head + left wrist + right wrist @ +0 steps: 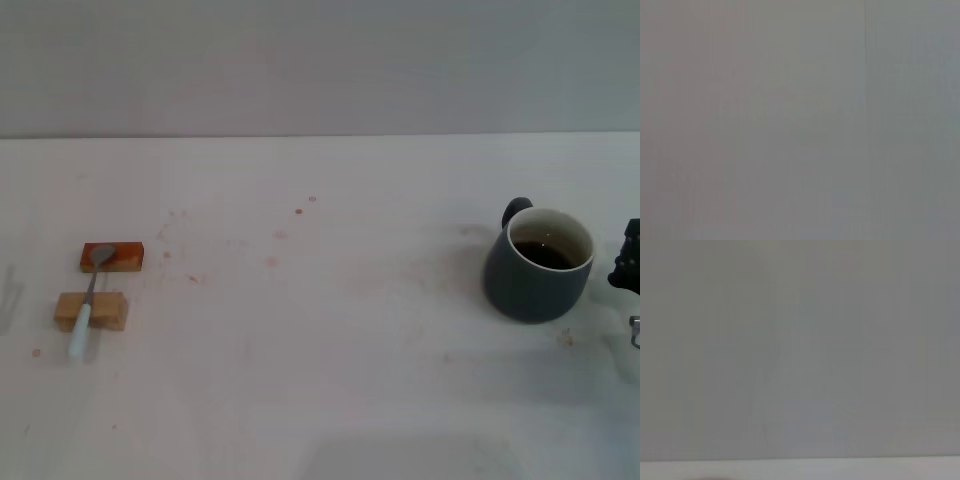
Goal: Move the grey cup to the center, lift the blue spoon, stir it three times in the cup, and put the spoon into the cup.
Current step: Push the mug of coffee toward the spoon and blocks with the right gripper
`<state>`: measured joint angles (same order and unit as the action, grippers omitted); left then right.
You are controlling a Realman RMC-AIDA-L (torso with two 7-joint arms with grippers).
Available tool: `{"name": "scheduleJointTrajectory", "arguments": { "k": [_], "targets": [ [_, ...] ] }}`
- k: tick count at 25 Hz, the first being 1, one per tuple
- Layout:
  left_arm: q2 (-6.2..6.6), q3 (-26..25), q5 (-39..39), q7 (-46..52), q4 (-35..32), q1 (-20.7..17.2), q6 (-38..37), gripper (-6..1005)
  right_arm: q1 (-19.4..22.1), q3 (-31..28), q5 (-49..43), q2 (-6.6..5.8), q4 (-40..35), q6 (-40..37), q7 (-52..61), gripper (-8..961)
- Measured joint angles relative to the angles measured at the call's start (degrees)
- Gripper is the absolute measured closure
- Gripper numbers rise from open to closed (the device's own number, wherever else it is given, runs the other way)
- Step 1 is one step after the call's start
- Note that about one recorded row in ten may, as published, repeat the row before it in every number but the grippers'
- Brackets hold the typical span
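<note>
The grey cup (538, 265) stands on the right side of the white table (330, 370), handle toward the back left, dark brown liquid inside its white wall. Far off on the left lies the blue spoon (88, 300); its metal bowl rests on an orange block (112, 257) and its pale blue handle crosses a tan block (91, 311). A dark part of my right gripper (628, 265) shows at the right edge of the head view, just right of the cup and apart from it. My left gripper is out of view. Both wrist views show a plain grey surface, the right one also a white strip of table along the bottom.
Small reddish stains dot the table between the spoon and the cup. A grey wall (320, 60) rises behind the table's far edge. A faint shadow falls at the left border beside the blocks.
</note>
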<state>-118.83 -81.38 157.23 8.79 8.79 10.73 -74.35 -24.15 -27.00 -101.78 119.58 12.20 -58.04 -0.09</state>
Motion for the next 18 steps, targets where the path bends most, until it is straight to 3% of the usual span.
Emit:
{"name": "scheduleJointTrajectory", "arguments": {
  "k": [18],
  "targets": [
    [0.00, 0.00, 0.28, 0.00, 0.00, 0.15, 0.00, 165, -1.29, 6.70, 0.00, 0.05, 4.60, 0.71, 0.00, 955]
  ]
}}
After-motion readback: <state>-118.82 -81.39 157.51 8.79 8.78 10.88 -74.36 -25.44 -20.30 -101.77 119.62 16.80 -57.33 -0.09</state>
